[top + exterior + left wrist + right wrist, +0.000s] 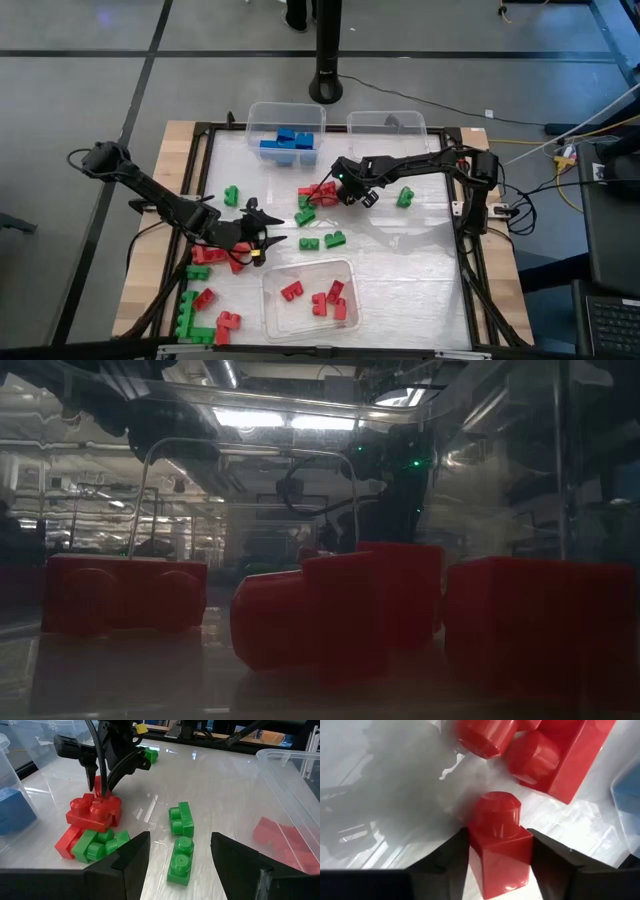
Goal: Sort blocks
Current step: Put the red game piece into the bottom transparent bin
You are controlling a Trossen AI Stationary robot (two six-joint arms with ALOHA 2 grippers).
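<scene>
High view first: at the left we see the left gripper [262,228] raised over the table, its fingers spread wide with nothing between them, above a small heap of red and green studded plastic bricks [208,254]. More red and green bricks [203,317] lie at the near left corner. Toward the middle, a clear rectangular plastic bin [348,268] near the front edge holds several red bricks [324,299], and a second clear bin [252,122] at the far side holds blue bricks [288,143]. A green brick pair [322,240] rests between them on the shiny table [420,260]. Further right, the right gripper [498,845] sits beside a red and green cluster [314,197]; its wrist view shows the fingers closing around a single-stud red brick [498,840], which seems to rest on the table, though we cannot be sure. A lone green brick [405,197] lies beyond it, and an empty-looking third bin [390,125] stands behind.
</scene>
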